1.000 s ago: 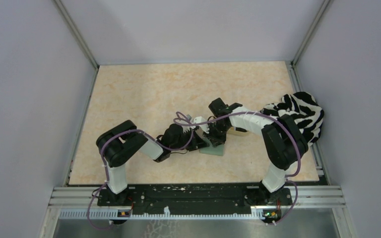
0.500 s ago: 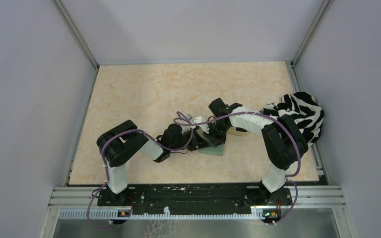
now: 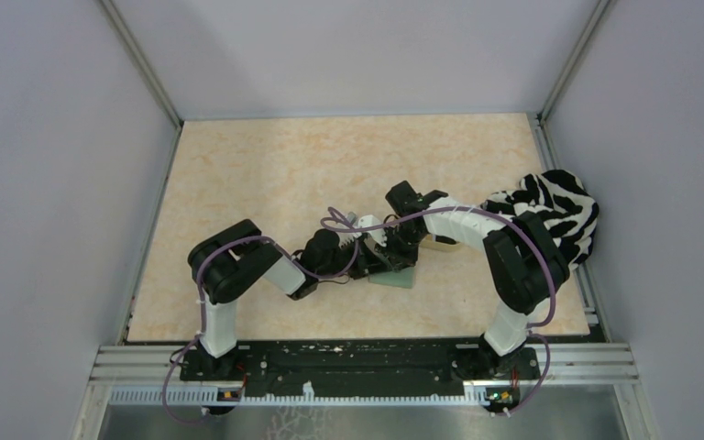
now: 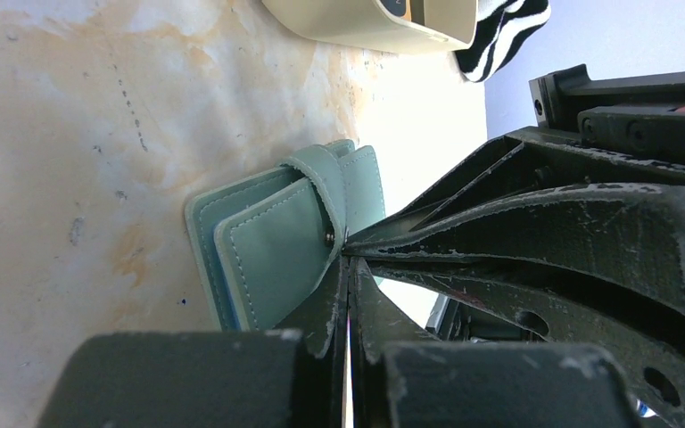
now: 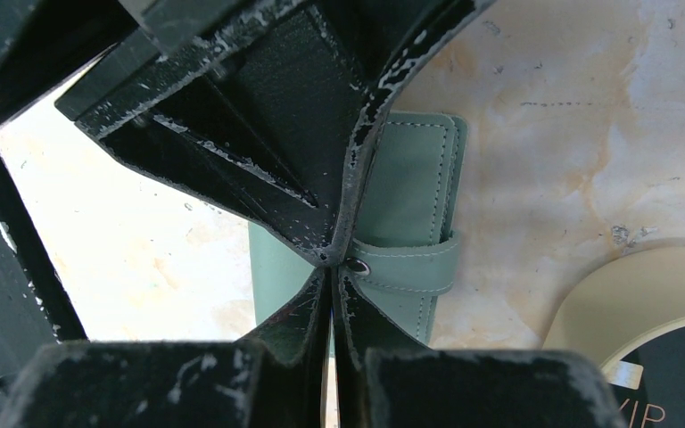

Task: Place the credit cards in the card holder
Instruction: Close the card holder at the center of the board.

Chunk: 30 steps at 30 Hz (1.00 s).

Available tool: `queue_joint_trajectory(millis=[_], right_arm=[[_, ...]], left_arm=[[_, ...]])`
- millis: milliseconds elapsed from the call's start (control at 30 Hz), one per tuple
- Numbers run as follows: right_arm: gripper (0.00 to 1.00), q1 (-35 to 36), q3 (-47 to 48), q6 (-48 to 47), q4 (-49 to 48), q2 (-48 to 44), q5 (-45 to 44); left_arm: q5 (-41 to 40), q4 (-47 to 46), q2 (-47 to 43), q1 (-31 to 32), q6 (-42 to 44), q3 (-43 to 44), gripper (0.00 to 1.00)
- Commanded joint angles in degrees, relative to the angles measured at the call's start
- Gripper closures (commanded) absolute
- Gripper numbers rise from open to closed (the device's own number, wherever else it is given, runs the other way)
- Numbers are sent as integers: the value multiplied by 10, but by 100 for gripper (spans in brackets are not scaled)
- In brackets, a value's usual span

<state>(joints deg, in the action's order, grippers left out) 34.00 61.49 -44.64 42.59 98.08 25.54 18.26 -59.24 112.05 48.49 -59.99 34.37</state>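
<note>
Table [image 3: 266, 174] marbled beige, walls [image 3: 55, 183] lilac; left end effector [image 4: 346, 260], right end effector [image 5: 330, 260] both closed.

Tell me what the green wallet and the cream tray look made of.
Card holder: probably leather or faux leather, matte, judging by stitched seams and a snap strap. Tray: seemingly smooth moulded plastic, satin finish, with rounded seamless walls.

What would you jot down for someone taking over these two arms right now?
Left gripper: shut, tips at the card holder's strap snap.
Right gripper: shut, tips at the same snap.
Card holder: folded on the table, strap across it, contents hidden.
A black card lies in the tan tray beside it.
Done: cannot tell.
Left: open the holder, move that card in.
</note>
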Motion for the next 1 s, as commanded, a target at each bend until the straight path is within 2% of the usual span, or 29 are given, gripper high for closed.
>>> queue_joint_trajectory(millis=[0,533,967], right_arm=[[100,12,2,0,-10,5,-1],[100,10,9,3,-9,-2,12],[82,-8,14,2,-7,-37,53]], left_arm=[[1,-25,6,0,-3,11,100],[-25,41,15,0,-7,1,100],[-43,70,17,0,-4,-4,100]])
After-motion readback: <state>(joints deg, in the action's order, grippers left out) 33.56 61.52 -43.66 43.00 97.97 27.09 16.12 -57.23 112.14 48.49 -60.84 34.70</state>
